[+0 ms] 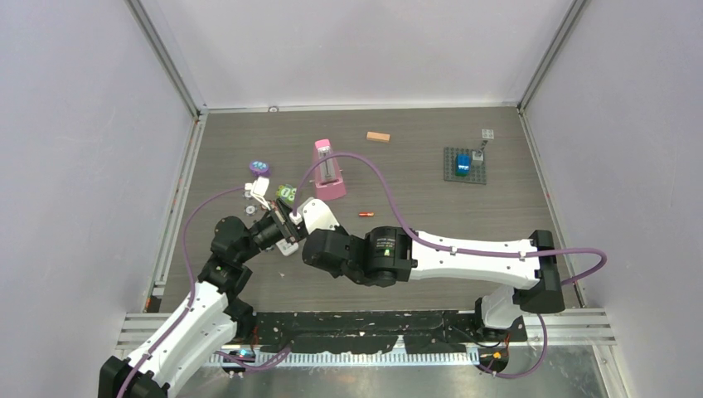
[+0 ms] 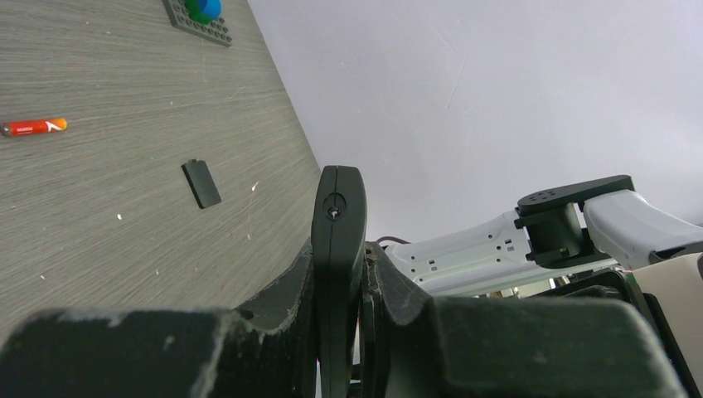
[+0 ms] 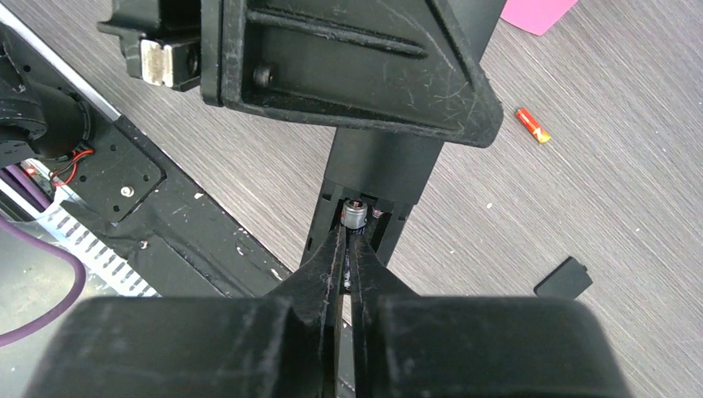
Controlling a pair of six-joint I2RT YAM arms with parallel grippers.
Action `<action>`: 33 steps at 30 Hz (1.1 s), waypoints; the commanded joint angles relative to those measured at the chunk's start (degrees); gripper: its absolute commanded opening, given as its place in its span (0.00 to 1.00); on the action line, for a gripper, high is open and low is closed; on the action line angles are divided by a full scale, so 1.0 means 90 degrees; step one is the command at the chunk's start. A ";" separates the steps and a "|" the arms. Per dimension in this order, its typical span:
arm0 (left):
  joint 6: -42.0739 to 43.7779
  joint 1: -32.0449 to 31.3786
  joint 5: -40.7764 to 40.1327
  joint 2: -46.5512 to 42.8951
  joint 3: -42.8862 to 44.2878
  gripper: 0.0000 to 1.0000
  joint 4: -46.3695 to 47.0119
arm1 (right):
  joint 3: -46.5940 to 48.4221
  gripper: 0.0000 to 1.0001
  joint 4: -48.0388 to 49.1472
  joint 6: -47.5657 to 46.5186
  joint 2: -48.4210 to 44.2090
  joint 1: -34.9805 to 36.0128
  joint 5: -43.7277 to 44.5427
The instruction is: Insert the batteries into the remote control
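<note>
My left gripper [image 2: 348, 257] is shut on the black remote control [image 2: 337, 215], gripping it edge-on above the table. In the top view the left gripper [image 1: 286, 229] and right gripper [image 1: 303, 217] meet at the centre left. My right gripper [image 3: 348, 236] is shut and empty, its tips against a battery [image 3: 355, 212]; only its metal end shows, at the open compartment of the remote [image 3: 381, 162]. Another orange-red battery [image 1: 366, 214] lies loose on the table and also shows in the left wrist view [image 2: 33, 127] and the right wrist view [image 3: 533, 126]. The other batteries are out of view.
The remote's black battery cover [image 3: 564, 278] lies on the table. A pink upright object [image 1: 328, 170], a purple item [image 1: 259, 167] and a green item [image 1: 287, 192] stand behind the grippers. An orange-tan block [image 1: 378, 137] and a grey baseplate [image 1: 452, 174] with a blue brick sit further back.
</note>
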 commanded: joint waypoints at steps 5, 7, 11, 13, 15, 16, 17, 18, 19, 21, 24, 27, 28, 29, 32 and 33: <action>-0.0157 0.0004 0.0181 -0.0105 0.0388 0.00 0.0401 | -0.0119 0.19 -0.0048 0.0086 0.0198 -0.0077 0.0408; -0.0170 0.0004 0.0178 -0.0075 0.0391 0.00 0.0412 | -0.0168 0.25 -0.0006 0.0083 0.0255 -0.0077 0.0411; -0.0201 0.0004 0.0202 -0.0023 0.0386 0.00 0.0433 | -0.0361 0.30 0.0271 0.0078 0.0337 -0.0085 0.0410; -0.0217 0.0004 0.0210 -0.0011 0.0394 0.00 0.0448 | -0.0465 0.32 0.0375 0.0088 0.0371 -0.0112 0.0424; -0.0234 0.0004 0.0217 0.0006 0.0388 0.00 0.0458 | -0.0608 0.35 0.0543 0.0081 0.0374 -0.0155 0.0388; -0.0244 0.0004 0.0227 0.0005 0.0393 0.00 0.0485 | -0.0717 0.36 0.0604 0.0065 0.0355 -0.0189 0.0312; -0.0256 0.0005 0.0218 0.0027 0.0393 0.00 0.0502 | -0.0791 0.36 0.0787 0.0041 0.0339 -0.0225 0.0257; -0.0266 0.0009 0.0229 0.0040 0.0395 0.00 0.0527 | -0.0921 0.35 0.0883 0.0036 0.0298 -0.0249 0.0158; -0.0280 0.0007 0.0239 0.0062 0.0394 0.00 0.0553 | -0.0995 0.34 0.1079 0.0024 0.0271 -0.0286 0.0102; -0.0280 0.0004 0.0241 0.0098 0.0393 0.00 0.0571 | -0.1184 0.30 0.1350 0.0024 0.0140 -0.0334 -0.0024; -0.0248 0.0004 0.0179 0.0166 0.0383 0.00 0.0508 | -0.1330 0.22 0.1529 0.0005 0.0063 -0.0384 -0.0041; -0.0018 0.0004 -0.0042 0.0234 0.0446 0.00 -0.0004 | -0.1345 0.19 0.1534 0.0017 0.0071 -0.0452 -0.0005; 0.0140 0.0004 -0.0194 0.0261 0.0522 0.00 -0.0376 | -0.1354 0.19 0.1540 0.0056 0.0080 -0.0470 -0.0004; 0.0310 0.0004 -0.0372 0.0285 0.0601 0.00 -0.0805 | -0.1380 0.18 0.1542 0.0077 0.0099 -0.0502 -0.0008; 0.0715 0.0004 -0.0814 0.0471 0.0938 0.00 -0.2049 | -0.1469 0.17 0.1647 0.0159 0.0161 -0.0586 0.0007; 0.0787 0.0004 -0.0917 0.0559 0.1014 0.00 -0.2271 | -0.1540 0.16 0.1689 0.0173 0.0190 -0.0605 -0.0010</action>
